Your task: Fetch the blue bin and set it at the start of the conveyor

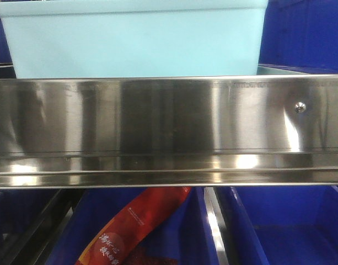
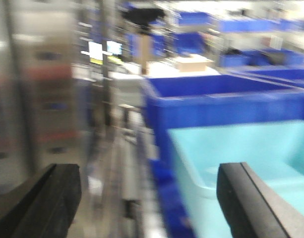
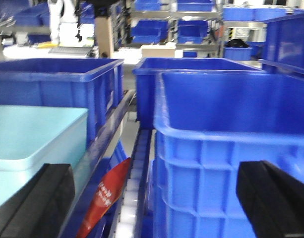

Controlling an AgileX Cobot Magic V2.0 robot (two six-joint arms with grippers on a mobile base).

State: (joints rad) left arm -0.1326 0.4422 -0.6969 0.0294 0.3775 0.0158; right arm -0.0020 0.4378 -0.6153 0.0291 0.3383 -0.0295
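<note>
Gaping: left end effector (image 2: pixel 148 196), right end effector (image 3: pixel 154 196); blue bin (image 1: pixel 135 41) above red packet (image 1: pixel 133 232), print illegible.

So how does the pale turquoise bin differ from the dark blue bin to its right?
Colour: the turquoise bin is pale, the dark blue bin deep royal blue. Walls: the turquoise bin's are smooth and plain; the dark blue bin's have ribs below the rim. Both are open rectangular plastic tubs.
</note>
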